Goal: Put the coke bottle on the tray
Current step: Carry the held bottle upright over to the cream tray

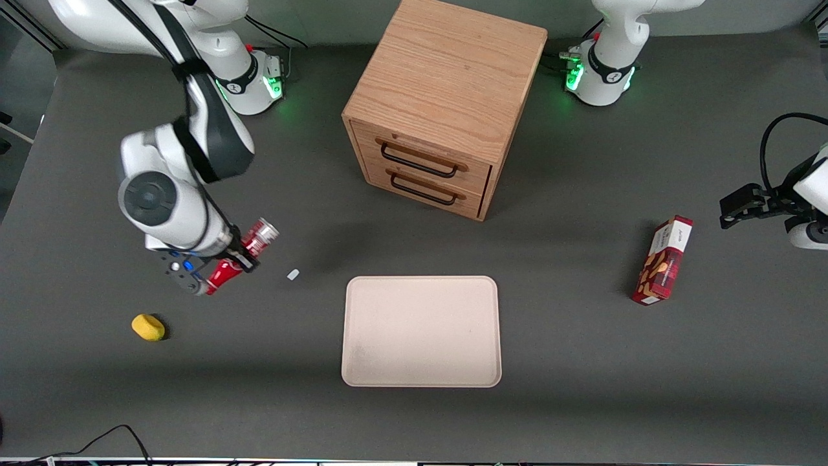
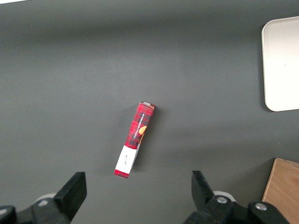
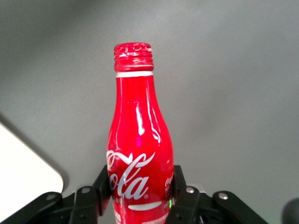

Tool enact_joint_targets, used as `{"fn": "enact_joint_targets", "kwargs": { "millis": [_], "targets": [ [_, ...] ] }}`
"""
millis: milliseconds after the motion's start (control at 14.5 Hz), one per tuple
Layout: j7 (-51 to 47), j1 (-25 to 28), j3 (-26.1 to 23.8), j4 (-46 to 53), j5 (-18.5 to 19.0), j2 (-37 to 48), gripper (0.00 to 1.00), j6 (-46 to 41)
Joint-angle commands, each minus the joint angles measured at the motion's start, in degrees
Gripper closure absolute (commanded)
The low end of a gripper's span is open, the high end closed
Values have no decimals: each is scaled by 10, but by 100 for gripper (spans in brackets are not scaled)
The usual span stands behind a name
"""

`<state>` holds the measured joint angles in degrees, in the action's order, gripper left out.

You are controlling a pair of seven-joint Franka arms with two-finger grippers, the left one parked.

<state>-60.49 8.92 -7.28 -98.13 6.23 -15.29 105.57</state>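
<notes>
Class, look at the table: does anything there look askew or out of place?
The snack box lies tipped on its side. A small white scrap lies loose by the tray. The gripper holds the bottle tilted.

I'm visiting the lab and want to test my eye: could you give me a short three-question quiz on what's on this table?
1. True or false: the tool grips the coke bottle.
2. Is anything lying on the tray?
3. Which lies nearest the bottle: A) yellow object, B) snack box, C) drawer cabinet?

Key: 1 true, held off the table; 2 no, the tray is bare; 3 A.
</notes>
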Motion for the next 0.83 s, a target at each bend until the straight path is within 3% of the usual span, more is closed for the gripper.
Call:
{"fn": "enact_joint_targets", "kwargs": {
  "millis": [0, 277, 484, 761],
  "targets": [
    [48, -14, -4, 94, -30, 14, 100, -112],
    [91, -17, 2, 236, -56, -4, 100, -262],
    [93, -12, 2, 250, -49, -21, 100, -272],
    [90, 13, -5, 397, -50, -161, 100, -281]
  ]
}}
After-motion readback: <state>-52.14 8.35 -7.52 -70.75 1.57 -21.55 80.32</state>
